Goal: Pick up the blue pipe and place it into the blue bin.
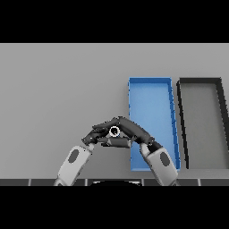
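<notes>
Left hand sits left of centre, fingers curled beside the right hand. Right hand's fingers are wrapped round a pipe, seen end-on as a pale ring, just left of the blue bin. A black bin stands at far right.

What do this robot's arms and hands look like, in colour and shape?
Each forearm is a rounded white and light grey shell with a dark oval patch on its upper face. It ends in a dark, nearly black hand with slender fingers and a thumb: the left hand and the right hand look alike. No cables or lettering show.
</notes>
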